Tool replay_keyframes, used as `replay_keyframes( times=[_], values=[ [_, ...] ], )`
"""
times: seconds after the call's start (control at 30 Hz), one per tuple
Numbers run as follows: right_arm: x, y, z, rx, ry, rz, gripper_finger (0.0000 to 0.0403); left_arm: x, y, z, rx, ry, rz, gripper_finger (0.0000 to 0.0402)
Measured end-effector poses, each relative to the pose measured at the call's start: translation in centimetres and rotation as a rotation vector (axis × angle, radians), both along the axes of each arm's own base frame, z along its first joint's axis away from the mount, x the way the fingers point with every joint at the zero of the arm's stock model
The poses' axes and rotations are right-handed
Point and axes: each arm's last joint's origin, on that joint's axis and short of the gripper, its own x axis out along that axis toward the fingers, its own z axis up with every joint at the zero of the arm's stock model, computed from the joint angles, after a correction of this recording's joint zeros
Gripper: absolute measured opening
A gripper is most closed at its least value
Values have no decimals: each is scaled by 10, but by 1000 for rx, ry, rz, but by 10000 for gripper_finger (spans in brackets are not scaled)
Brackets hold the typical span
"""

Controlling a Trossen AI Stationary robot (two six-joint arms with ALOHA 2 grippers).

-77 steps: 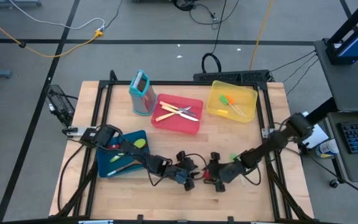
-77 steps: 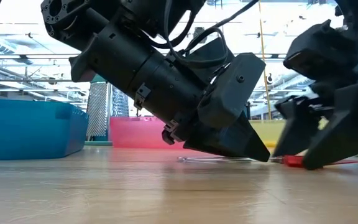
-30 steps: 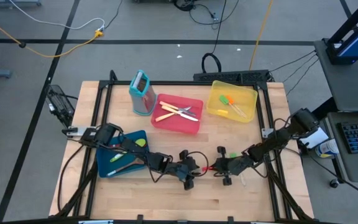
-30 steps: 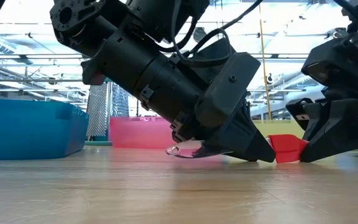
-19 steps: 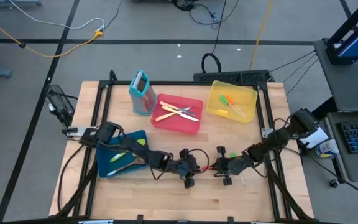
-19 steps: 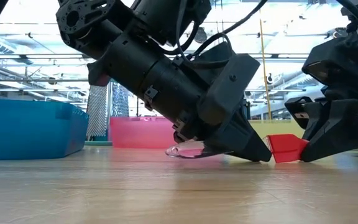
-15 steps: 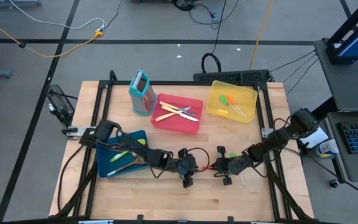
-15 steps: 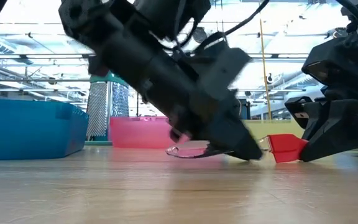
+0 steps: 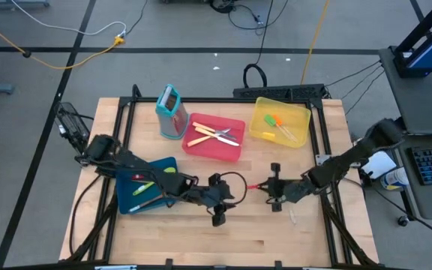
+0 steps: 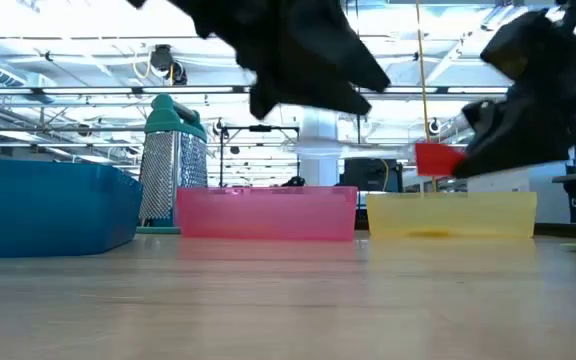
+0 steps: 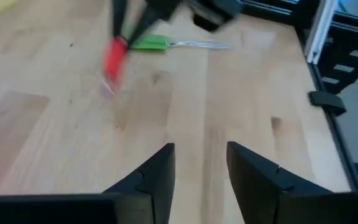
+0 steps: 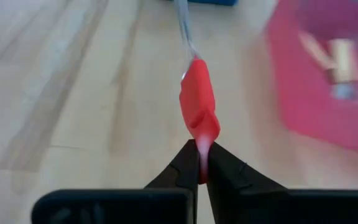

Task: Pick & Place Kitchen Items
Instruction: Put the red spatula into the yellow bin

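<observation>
— Both arms have come up off the wooden table (image 9: 201, 240) since a moment ago. What does the right gripper (image 12: 201, 163) carry?

— A small red-headed utensil with a clear handle (image 12: 197, 106). Its fingers are pinched tight on the red end, and the piece hangs above the boards in the low view, in front of the yellow tray (image 10: 451, 214).

— And the left gripper (image 11: 199, 168)?

— Fingers apart, nothing between them. It has risen and hovers over bare wood.

— How far along would you say the sorting is?

— Partly done, by the look of it. The red tray (image 9: 214, 138) holds cream-handled knives (image 9: 213, 135), the yellow one holds short orange and green pieces (image 9: 276, 121), and the blue one holds green items. A green-headed piece (image 11: 149, 42) lies loose on the table near the right arm, so at least that and the red one in hand remain.

— Where should the red one go?

— I cannot tell for sure; the right arm hangs clear of the red and yellow trays.
</observation>
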Motion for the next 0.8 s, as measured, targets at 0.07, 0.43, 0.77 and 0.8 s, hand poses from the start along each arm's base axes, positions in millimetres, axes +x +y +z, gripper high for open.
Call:
replay_keyframes(
  times=[0.07, 0.43, 0.77, 0.8],
  values=[
    [-7, -7, 10, -49, -15, -50, 8, -4, -1, 8, 1, -6, -3, 145],
    [-45, -61, 44, -511, -61, -585, 9, -9, -7, 22, -53, -53, 24, 127],
    [-57, -113, 44, -406, 104, -766, 9, -12, -16, 23, -110, -55, 34, 127],
    [-58, -117, 43, -380, 121, -774, 9, -12, -17, 23, -110, -56, 31, 127]
  ],
)
